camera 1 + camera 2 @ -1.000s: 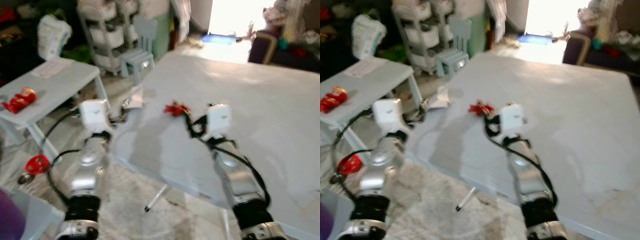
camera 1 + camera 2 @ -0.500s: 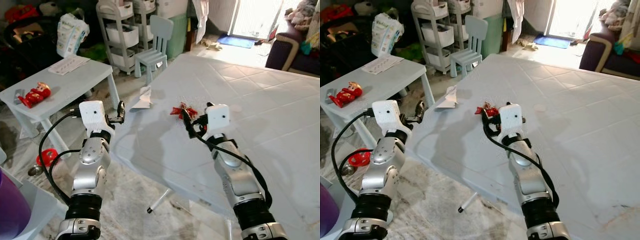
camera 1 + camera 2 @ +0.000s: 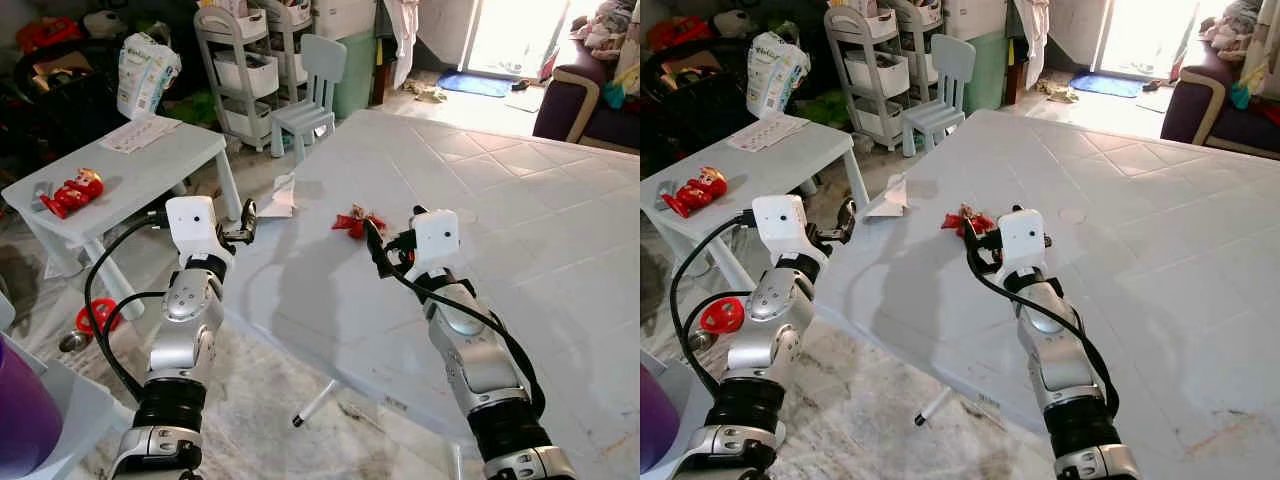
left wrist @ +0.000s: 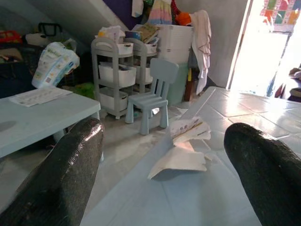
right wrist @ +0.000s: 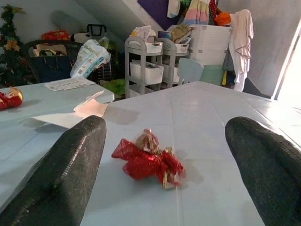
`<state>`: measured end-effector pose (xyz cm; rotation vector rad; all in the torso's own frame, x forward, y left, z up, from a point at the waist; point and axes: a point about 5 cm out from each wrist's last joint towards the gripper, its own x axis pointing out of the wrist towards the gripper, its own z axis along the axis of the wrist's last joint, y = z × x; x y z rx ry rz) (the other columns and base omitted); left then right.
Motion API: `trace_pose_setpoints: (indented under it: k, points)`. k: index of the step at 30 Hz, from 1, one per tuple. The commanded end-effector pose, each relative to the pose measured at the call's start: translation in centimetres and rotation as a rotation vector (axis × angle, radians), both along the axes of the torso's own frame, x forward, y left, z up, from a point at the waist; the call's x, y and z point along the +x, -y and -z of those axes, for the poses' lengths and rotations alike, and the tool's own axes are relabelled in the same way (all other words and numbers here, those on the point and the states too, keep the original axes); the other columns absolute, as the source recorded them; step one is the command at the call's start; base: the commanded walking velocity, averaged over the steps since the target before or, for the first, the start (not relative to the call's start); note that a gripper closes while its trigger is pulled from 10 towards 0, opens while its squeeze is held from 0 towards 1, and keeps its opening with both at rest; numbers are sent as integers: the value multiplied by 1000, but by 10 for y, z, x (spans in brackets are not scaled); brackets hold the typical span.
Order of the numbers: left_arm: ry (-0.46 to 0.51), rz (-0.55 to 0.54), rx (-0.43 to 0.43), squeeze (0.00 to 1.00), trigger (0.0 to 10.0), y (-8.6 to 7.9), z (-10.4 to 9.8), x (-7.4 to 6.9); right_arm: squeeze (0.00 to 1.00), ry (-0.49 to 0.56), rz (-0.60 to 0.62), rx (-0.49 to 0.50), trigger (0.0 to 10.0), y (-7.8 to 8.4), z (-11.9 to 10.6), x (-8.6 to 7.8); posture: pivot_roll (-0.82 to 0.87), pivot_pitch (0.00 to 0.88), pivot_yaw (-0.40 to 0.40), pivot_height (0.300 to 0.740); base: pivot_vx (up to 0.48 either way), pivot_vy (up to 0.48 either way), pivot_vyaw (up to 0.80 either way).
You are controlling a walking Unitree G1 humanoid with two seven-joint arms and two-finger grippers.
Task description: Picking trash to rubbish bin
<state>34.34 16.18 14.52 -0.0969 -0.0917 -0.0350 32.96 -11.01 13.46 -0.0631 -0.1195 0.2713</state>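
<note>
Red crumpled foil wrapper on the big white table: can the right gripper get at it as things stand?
Probably yes: the red crumpled foil wrapper lies just ahead of the open right gripper, on bare white table with nothing between.

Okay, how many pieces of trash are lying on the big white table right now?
2. A red crumpled wrapper lies just ahead of the right gripper, and a white torn paper sits at the table's edge ahead of the left gripper. None seems hidden.

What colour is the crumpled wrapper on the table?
The wrapper is shiny red with gold bits, clearest in the right wrist view.
</note>
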Motion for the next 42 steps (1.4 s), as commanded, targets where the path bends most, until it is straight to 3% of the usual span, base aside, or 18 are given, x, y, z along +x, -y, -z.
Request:
trace_pose_setpoints:
  k: [1, 14, 42]
  points:
    - [10, 0, 3, 0, 10000, 0, -3, 2, 0, 22, -6, 3, 10000, -1, -6, 0, -22, 19, 30, 740, 368, 0, 0]
    - [-6, -1, -2, 0, 10000, 2, 0, 1, 0, 23, -10, 1, 10000, -2, -5, 0, -22, 19, 30, 740, 350, 0, 0]
    - [-76, 40, -12, 0, 10000, 5, 10, 3, 0, 6, -36, -33, 10000, -5, -2, -2, -28, 33, 28, 740, 0, 0, 0]
